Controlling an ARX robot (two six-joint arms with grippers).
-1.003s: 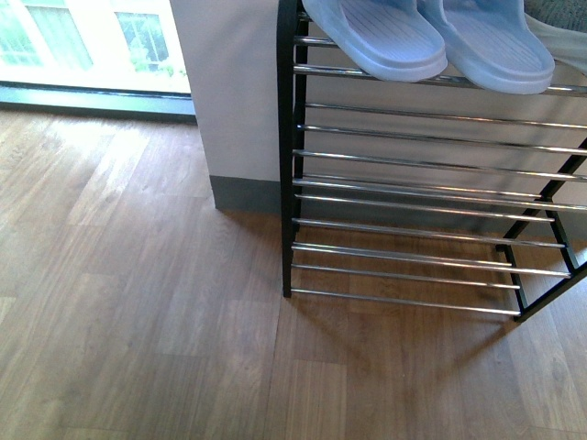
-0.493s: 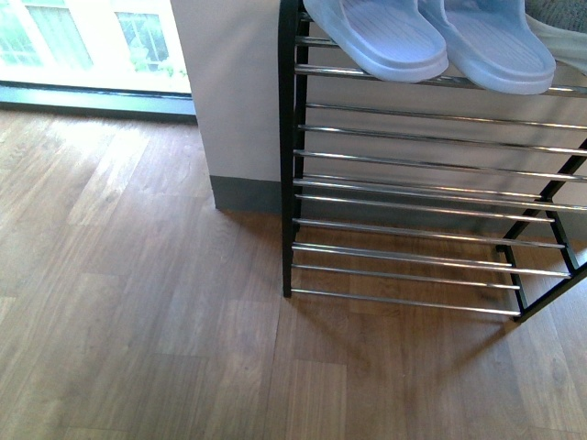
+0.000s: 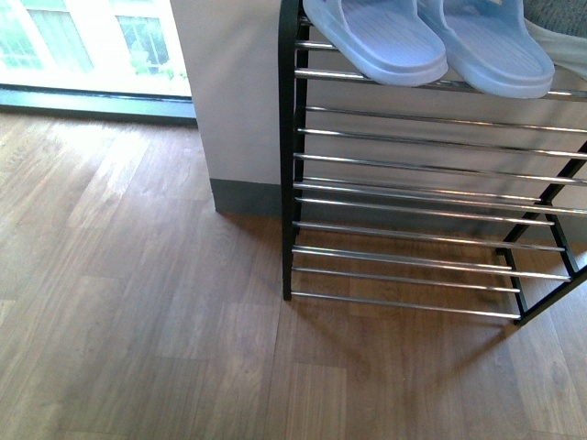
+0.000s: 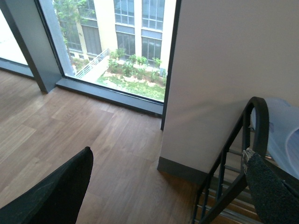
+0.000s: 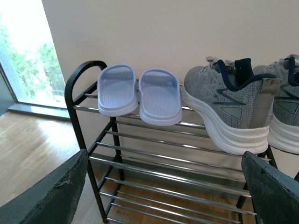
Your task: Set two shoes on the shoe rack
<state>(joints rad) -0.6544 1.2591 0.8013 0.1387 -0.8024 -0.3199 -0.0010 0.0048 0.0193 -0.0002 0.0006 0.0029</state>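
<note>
From the front view I am seeing the shoe rack [image 3: 422, 192] sitting slightly lower in the frame than a second ago, so the camera is tipping up a touch; nothing on the rack itself has shifted. The pale blue slippers [image 3: 431, 41] are resting on its top tier, and neither arm is showing here.

In the left wrist view I am looking past the left gripper [image 4: 168, 186], its fingers spread wide with nothing between them, hanging beside the rack's rounded black end.

In the right wrist view the right gripper [image 5: 163, 186] is also spread and empty, facing the rack. Both grey knit sneakers [image 5: 233, 105] are standing on the top tier, just beside the slippers, on the side away from the rounded end. I am judging the placing done, with both arms clear
</note>
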